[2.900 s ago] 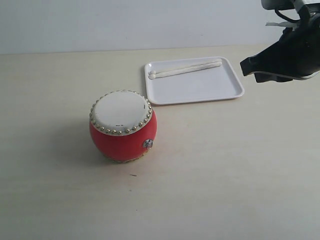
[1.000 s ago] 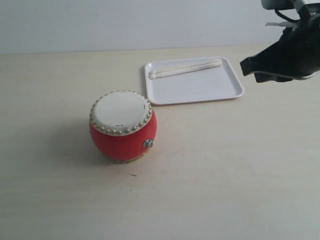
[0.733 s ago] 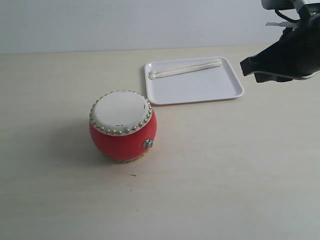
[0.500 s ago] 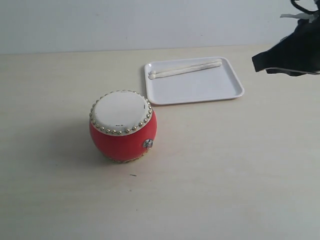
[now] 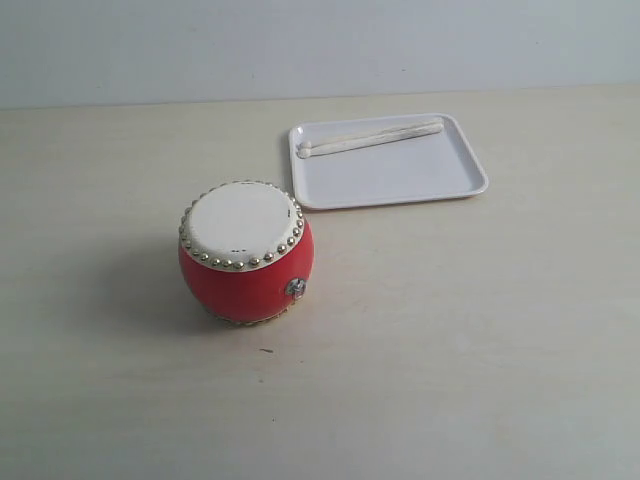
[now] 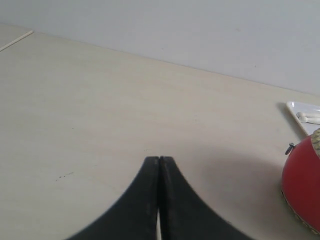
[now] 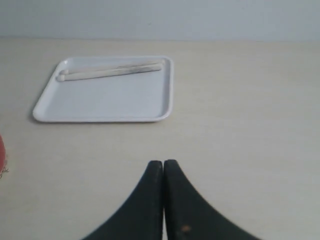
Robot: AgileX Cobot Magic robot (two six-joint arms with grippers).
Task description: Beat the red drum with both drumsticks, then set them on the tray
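Right gripper [image 7: 163,165]: fingers pressed together tip to tip, nothing between them. Left gripper [image 6: 159,161]: the same, fully closed and holding nothing.

In the exterior view I've got the red drum [image 5: 246,250] standing upright on the table [image 5: 480,330], skin side up. The tray [image 5: 455,185] sits behind it and to the right, near but not touching. The drumsticks [image 5: 370,138] lie flat inside the tray along its far rim, side by side, bead tips toward the drum end. A pale wall [image 5: 300,40] runs behind the table.

From the right wrist view, plain tabletop runs from my fingertips to the tray's near rim, and the drum is just a red sliver at the frame edge. From the left wrist view, the drum's belly bulges in at the side with its small metal ring [image 6: 289,148] sticking out, and past it I catch one tray corner with two bead tips on it.

Both grippers show only in their own wrist views; the exterior view alone gives me the whole drum.

Count: one drum, one tray, two sticks, two grippers.
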